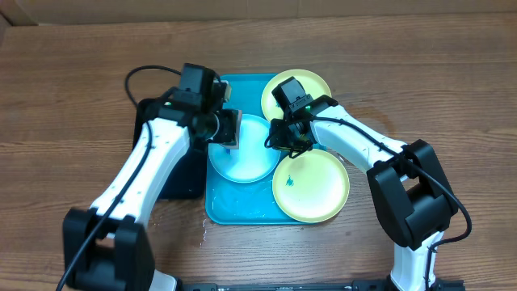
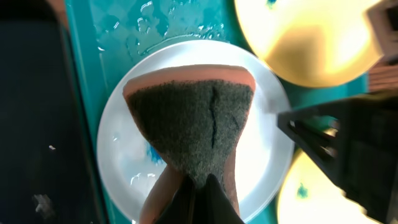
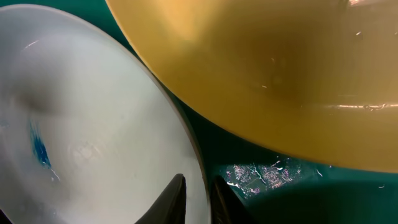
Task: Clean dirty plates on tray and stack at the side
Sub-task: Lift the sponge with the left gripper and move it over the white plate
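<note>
Overhead view: three plates lie on the one turquoise tray (image 1: pixel 230 202), two yellow-green and one light blue. Nearest, at the lower right of the tray, is the nearer yellow-green plate (image 1: pixel 317 190), which carries a small dark blue smudge (image 1: pixel 291 179). Above and to its left, in the middle of the tray, lies the light blue plate (image 1: pixel 246 162).

The left gripper (image 1: pixel 233 137) hangs over this plate, clamped tight on a single sponge (image 2: pixel 189 118). The sponge is orange with a dark scouring face, and in the left wrist view it fans out over the plate's middle. A blue streak (image 2: pixel 149 152) shows on the plate beside it.

The right gripper (image 1: pixel 283 144) is at the same plate's right edge. In the right wrist view its two fingers (image 3: pixel 176 198) stand close on either side of the rim, not yet pinching it.

Farthest, at the tray's upper right corner, is the farther yellow-green plate (image 1: pixel 311 83). One black tray (image 1: pixel 184 174) sits just left of the turquoise one, under the left arm.
</note>
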Controlling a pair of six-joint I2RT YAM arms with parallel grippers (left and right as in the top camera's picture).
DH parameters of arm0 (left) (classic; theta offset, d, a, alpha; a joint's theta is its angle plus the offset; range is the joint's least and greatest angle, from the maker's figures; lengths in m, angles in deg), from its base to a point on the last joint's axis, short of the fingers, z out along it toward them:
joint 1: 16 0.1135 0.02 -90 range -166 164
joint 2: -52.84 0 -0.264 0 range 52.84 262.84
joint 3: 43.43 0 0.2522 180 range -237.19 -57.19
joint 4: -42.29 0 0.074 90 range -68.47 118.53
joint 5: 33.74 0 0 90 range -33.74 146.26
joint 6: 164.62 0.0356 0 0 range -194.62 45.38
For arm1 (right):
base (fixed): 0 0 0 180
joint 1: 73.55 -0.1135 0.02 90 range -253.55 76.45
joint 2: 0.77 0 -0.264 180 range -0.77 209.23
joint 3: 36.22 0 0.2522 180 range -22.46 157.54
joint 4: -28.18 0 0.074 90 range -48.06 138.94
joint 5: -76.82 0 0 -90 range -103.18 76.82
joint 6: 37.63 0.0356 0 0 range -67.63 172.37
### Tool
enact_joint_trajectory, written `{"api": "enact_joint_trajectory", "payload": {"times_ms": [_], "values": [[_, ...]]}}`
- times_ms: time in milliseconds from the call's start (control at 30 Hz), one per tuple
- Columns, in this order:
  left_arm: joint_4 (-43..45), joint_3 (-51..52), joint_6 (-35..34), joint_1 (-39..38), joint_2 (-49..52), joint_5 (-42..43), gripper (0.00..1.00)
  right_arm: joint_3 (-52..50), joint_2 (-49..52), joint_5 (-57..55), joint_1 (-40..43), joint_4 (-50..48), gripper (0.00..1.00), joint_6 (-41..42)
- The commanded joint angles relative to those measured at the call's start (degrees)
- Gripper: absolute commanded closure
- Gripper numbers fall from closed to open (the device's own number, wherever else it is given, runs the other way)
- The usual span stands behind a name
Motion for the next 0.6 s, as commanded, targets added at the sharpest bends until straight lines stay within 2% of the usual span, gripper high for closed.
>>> {"api": "enact_joint_trajectory", "payload": {"times_ms": [0,333,433,567], "values": [[1.95,-0.63,-0.63,-0.11,2.54,-1.86,0.96,-0.09,0.92,0.04,-0.33,-0.22,0.84,0.24],[4.26,-0.63,-0.63,-0.15,4.24,-2.01,0.96,-0.09,0.92,0.02,-0.33,-0.24,0.83,0.24],[4.26,-0.63,-0.63,-0.39,5.22,-2.16,0.96,-0.09,0.92,0.02,-0.33,-0.24,0.79,0.24],[4.20,-0.63,-0.63,-0.44,7.48,-2.95,0.96,-0.09,0.92,0.02,-0.33,-0.22,0.79,0.24]]}}
